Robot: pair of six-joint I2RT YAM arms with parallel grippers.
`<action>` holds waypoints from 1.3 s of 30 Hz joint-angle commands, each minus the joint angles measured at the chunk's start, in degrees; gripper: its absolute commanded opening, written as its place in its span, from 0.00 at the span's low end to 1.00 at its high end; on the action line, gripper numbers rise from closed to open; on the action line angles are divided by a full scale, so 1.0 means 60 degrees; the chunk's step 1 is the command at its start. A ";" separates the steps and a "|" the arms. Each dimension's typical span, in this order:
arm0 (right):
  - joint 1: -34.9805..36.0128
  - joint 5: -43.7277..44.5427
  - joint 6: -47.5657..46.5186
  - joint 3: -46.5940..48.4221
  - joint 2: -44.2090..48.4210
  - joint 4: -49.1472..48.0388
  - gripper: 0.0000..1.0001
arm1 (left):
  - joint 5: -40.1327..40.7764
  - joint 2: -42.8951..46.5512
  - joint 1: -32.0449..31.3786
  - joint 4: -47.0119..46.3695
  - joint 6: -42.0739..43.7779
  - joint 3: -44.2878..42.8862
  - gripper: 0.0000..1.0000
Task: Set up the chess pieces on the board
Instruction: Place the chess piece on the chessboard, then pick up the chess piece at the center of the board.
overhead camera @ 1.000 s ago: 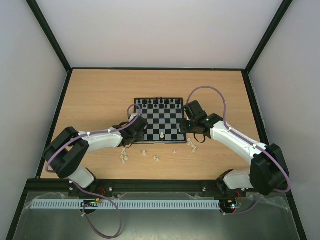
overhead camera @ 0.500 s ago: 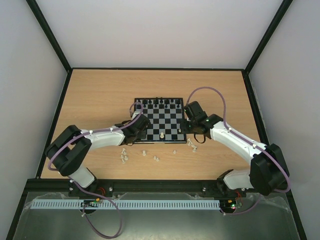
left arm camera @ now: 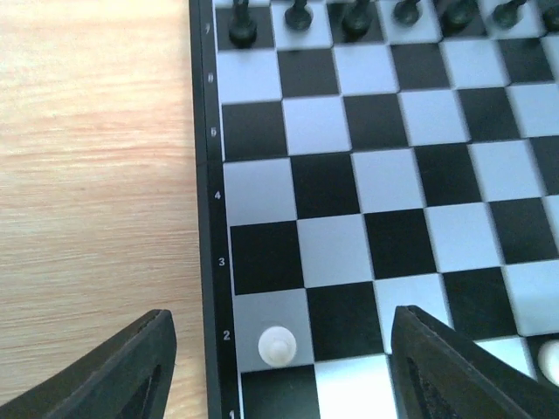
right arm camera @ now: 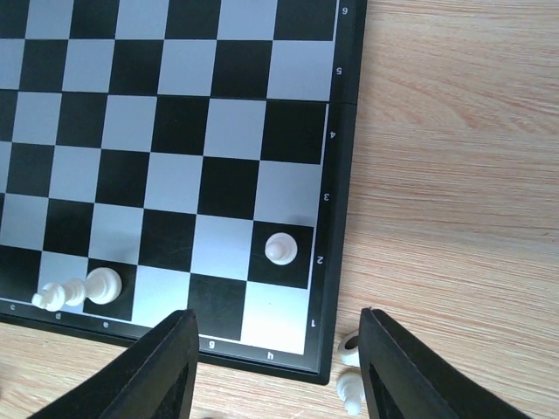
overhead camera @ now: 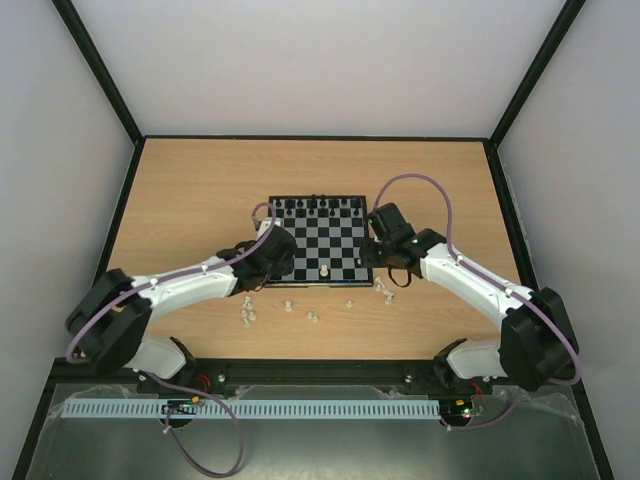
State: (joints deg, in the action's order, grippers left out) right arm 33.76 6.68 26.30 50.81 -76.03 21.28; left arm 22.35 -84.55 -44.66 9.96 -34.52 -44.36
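Wood-grain tabletop (overhead camera: 200, 190), boxed in by pale walls (overhead camera: 320, 60) and black frame rails (overhead camera: 105, 240), carries the board (overhead camera: 335, 238) at its middle. At left, the left gripper (left arm camera: 281, 319) hangs over the board's near-left corner, jaws spread wide and holding nothing. A cream pawn (left arm camera: 278, 346) stands free on a pale row-2 square between the fingers, touching neither. Loose chess pieces (overhead camera: 248, 314) lie scattered on the bare wood just in front of the board's near edge, from its left corner across to its right. Black figures (overhead camera: 320, 205) line the far rows.

At right, the right gripper (right arm camera: 278, 316) hovers at the near-right corner, jaws likewise well apart and empty. A second pawn (right arm camera: 280, 248) stands on a black row-2 square just ahead of its fingers. On the near row a single tall cream piece (right arm camera: 104, 285) stands upright; its type is unclear. Two stray pieces (right arm camera: 351, 388) on the wood sit partly hidden by the right finger. From overhead, both sets of fingers are hidden under the wrists.
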 commanded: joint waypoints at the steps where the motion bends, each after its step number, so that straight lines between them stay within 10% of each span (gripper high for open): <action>1: -0.0024 0.0150 0.0227 -0.0348 0.0308 0.0346 0.52 | 0.0548 0.1350 -0.0315 0.0907 -0.0175 -0.0252 0.74; 7: 0.0098 -0.0390 0.0545 -0.1064 0.1010 0.0278 0.50 | 0.0118 0.3008 -0.0377 0.1309 -0.0530 0.0627 0.99; 39: 0.1434 0.1590 0.2374 -0.1724 -0.0395 0.0786 0.33 | -0.0063 0.5171 -0.0403 0.2196 -0.1037 0.1730 0.99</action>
State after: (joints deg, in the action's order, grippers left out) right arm 42.02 13.89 40.36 40.25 -76.42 25.28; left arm 21.63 -54.08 -46.76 22.65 -41.12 -34.72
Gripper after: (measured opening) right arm 0.340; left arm 0.995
